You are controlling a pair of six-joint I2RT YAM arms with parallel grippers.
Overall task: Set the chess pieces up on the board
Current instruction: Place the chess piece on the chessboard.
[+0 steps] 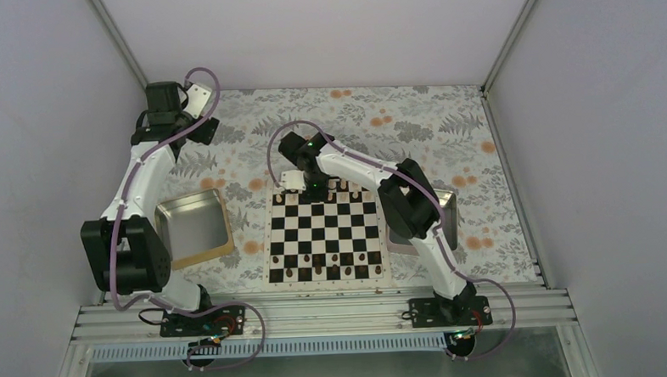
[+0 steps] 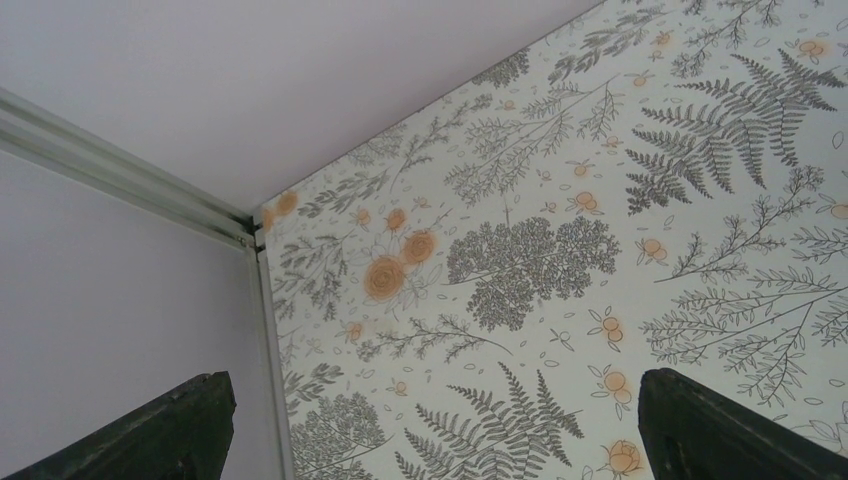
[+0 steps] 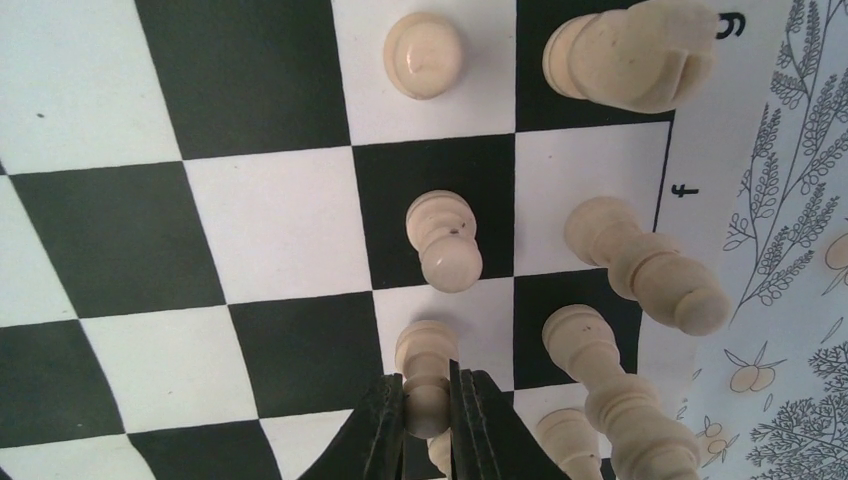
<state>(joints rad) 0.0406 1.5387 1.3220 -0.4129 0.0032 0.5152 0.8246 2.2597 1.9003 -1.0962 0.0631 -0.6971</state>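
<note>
The black-and-white board [image 1: 324, 236] lies mid-table. My right gripper [image 1: 313, 188] hangs over its far edge. In the right wrist view the right gripper [image 3: 428, 395] is shut on the head of a pale pawn [image 3: 427, 350], whose base is over a white square; I cannot tell whether it touches the board [image 3: 270, 240]. Other pale chess pieces stand close by: a pawn [image 3: 443, 240], another pawn [image 3: 423, 55], a knight [image 3: 630, 50] and a bishop [image 3: 645, 265]. My left gripper [image 1: 200, 94] [image 2: 437, 400] is open over the far left corner, holding nothing.
Dark brown chessmen [image 1: 325, 265] fill the board's near rows. A steel tray [image 1: 194, 227] sits left of the board. Another tray [image 1: 450, 209] on the right is mostly hidden by my right arm. The enclosure's walls and a metal post [image 2: 262, 330] stand close to my left gripper.
</note>
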